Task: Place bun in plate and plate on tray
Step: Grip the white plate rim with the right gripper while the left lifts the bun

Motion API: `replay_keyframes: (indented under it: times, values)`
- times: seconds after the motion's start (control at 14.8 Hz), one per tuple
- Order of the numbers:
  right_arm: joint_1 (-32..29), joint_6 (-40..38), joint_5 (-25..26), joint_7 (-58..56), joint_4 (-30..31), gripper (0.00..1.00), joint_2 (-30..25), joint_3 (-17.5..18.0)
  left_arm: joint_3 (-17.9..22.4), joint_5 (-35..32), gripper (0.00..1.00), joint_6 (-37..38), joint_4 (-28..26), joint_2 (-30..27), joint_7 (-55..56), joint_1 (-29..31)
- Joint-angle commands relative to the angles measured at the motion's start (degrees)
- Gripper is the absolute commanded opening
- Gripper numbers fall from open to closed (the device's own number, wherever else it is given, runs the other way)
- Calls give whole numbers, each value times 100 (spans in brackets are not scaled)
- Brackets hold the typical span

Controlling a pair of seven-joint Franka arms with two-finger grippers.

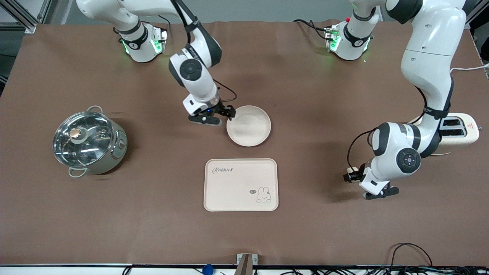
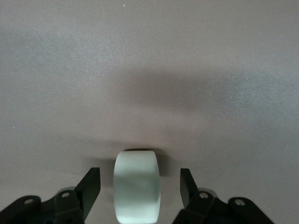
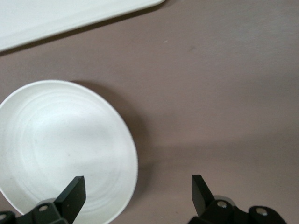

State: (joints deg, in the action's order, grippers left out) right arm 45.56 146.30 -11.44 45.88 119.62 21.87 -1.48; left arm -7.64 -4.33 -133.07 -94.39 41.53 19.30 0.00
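The bun (image 2: 137,186), a small cream lump, lies on the brown table toward the left arm's end (image 1: 353,169). My left gripper (image 2: 139,179) is low around it (image 1: 349,174), open, with a gap between each finger and the bun. The round cream plate (image 1: 254,130) sits mid-table, farther from the front camera than the tray (image 1: 240,183) with its "Rabbit" script. My right gripper (image 1: 230,113) is open astride the plate's rim at the right arm's side. One finger (image 3: 74,189) is over the plate (image 3: 56,144), the other over bare table. A corner of the tray (image 3: 56,18) shows too.
A steel pot with a glass lid (image 1: 88,140) stands toward the right arm's end of the table. A cream toaster (image 1: 460,130) stands at the left arm's end, farther from the front camera than the bun. Cables lie along the table's front edge.
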Motion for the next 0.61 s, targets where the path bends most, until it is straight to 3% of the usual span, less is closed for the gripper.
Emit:
replay_keyframes:
  times: [0.0,0.2,0.54]
  values:
    - [128,29,1,-27,-298,100,334,-98,-1,-121,53,-43,105,92,82,-17]
    - [234,398,28,-44,-246,100,511,-98,-36,-86,37,27,105,-14,91,-70]
    - [339,715,54,-44,-229,100,748,-124,-755,-103,36,623,114,-373,1126,-149]
